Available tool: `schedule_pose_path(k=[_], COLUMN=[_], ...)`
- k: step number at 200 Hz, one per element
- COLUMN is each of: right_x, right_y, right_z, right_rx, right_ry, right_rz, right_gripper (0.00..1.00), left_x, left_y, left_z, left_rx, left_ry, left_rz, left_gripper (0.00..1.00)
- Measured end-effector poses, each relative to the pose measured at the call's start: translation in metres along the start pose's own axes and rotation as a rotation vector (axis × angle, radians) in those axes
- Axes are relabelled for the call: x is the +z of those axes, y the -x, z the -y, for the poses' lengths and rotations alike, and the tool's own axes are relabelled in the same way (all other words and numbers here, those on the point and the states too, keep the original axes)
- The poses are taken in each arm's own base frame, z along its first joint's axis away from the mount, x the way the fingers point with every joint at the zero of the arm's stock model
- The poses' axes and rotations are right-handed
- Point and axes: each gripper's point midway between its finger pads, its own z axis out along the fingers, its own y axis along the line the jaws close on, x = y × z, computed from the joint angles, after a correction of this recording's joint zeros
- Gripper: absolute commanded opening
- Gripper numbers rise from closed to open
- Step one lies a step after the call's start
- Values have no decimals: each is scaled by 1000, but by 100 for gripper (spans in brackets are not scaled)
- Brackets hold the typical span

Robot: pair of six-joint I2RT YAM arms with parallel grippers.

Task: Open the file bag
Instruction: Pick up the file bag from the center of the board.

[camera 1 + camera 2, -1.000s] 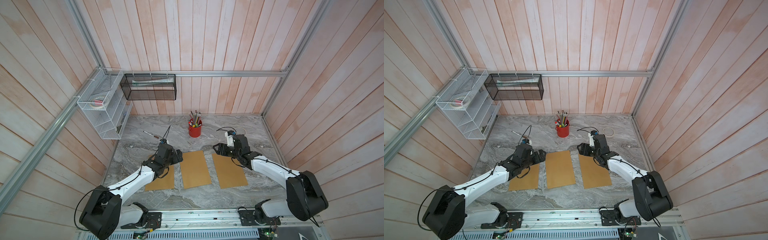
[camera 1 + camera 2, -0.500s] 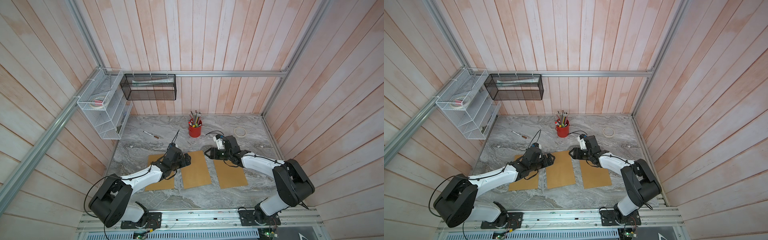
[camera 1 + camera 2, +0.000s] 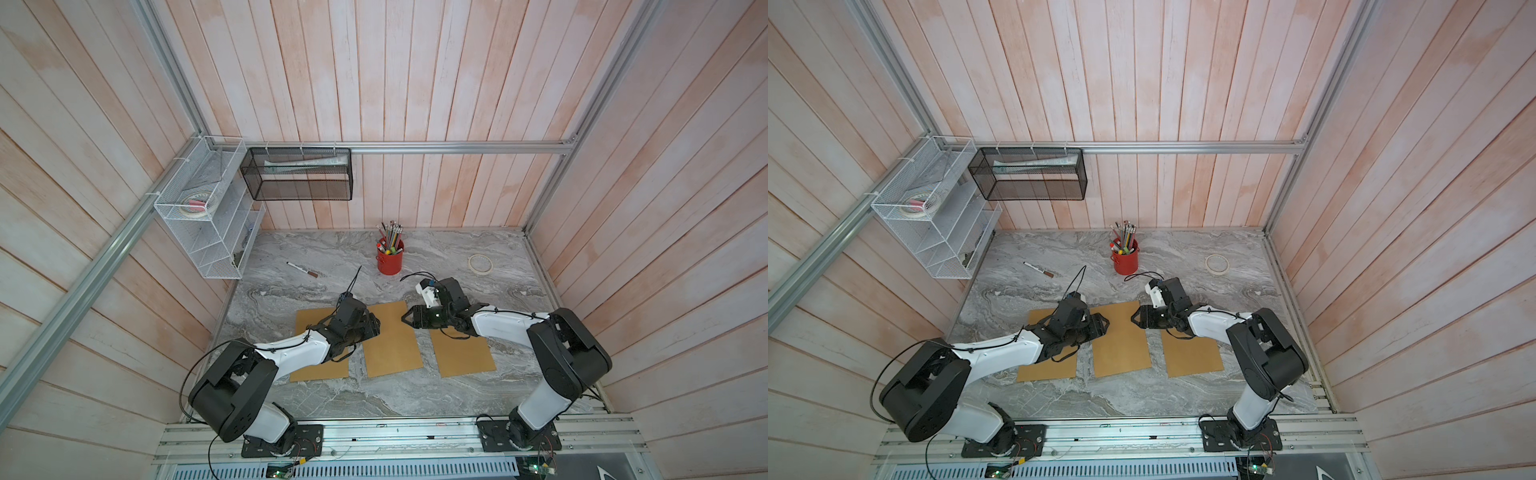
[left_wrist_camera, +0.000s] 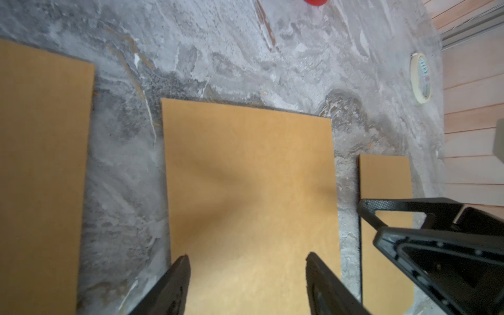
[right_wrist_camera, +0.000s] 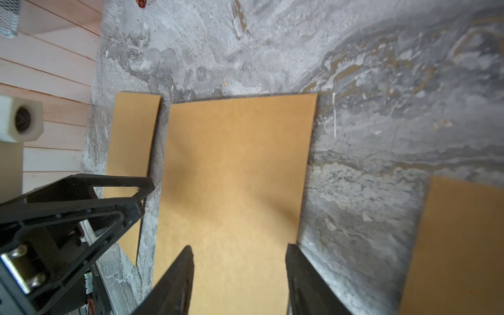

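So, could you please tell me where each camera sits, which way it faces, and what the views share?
Top view: high over the front rail, looking down on the table; both arms whole, left gripper and right gripper facing across the middle bag.
Top view: alongside, same aim; same arms, bag, cup.
Left wrist: on the left arm, looking past its fingers at the middle bag; right gripper shows.
Right wrist: on the right arm, facing oppositely at that bag; its fingers and left gripper show.
All share the middle bag.
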Motion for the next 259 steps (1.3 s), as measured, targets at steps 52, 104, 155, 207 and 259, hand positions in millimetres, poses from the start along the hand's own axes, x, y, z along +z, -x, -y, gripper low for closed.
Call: schedule_pose_path(k=[52, 104, 155, 207, 259], right_x=[4, 7, 8, 11, 11], right_y=[-9, -13, -18, -18, -29], right_z=[5, 9, 10, 5, -5], right_rx=[17, 25, 36, 45, 82], right_ry=[-3, -10, -3, 55, 141], right_rz=[-30, -42, -54, -62, -99], right_gripper=[55, 55, 55, 55, 46], left_x=[4, 8, 13, 18, 21], left_y=[-6, -9, -8, -5, -2], left_z=[-7, -12, -12, -9, -7], left_rx=[-6, -14, -17, -20, -20], left_ry=[19, 37, 32, 18, 4], left_rz=[-15, -24, -20, -1, 13], left_gripper=[60, 53, 48, 47, 47])
